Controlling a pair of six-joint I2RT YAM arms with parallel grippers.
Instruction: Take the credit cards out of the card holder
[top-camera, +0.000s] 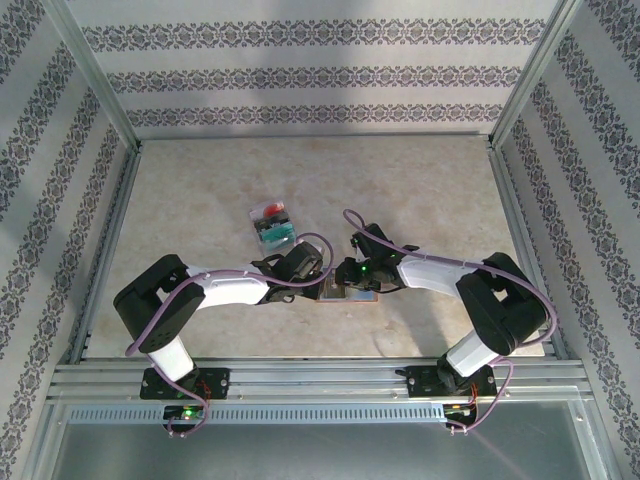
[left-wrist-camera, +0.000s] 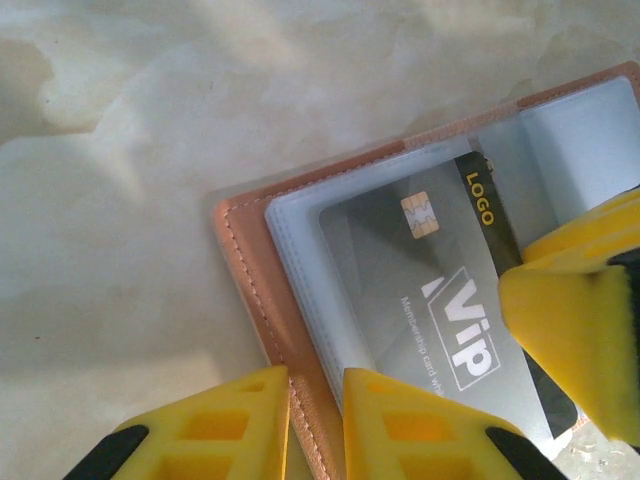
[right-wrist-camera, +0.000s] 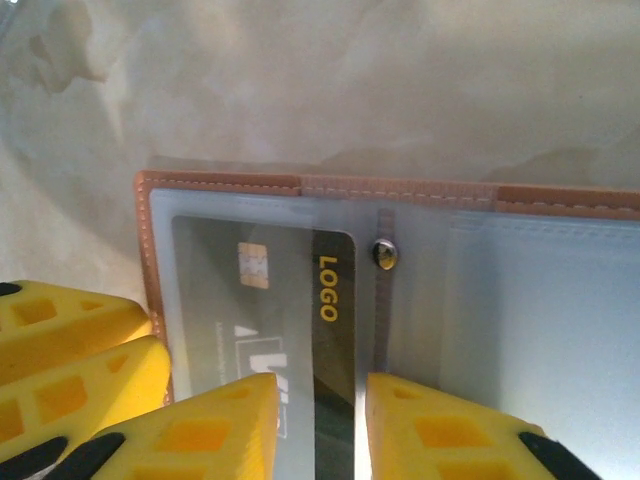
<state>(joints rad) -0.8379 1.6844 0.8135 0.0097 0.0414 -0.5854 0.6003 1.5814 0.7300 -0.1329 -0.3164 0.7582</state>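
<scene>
The open brown card holder (top-camera: 355, 295) lies at 5 o'clock on the table (top-camera: 200, 200), a grey credit card (left-wrist-camera: 440, 290) inside. The left gripper (left-wrist-camera: 315, 375) and right gripper (right-wrist-camera: 320, 385) sit on it, jaws nearly together; I cannot tell if they pinch.

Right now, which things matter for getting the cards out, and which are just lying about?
Job: card holder, VIP card in its clear sleeve, pile of cards, left hand, right hand.
Just there: table, aluminium frame, patterned walls.
</scene>
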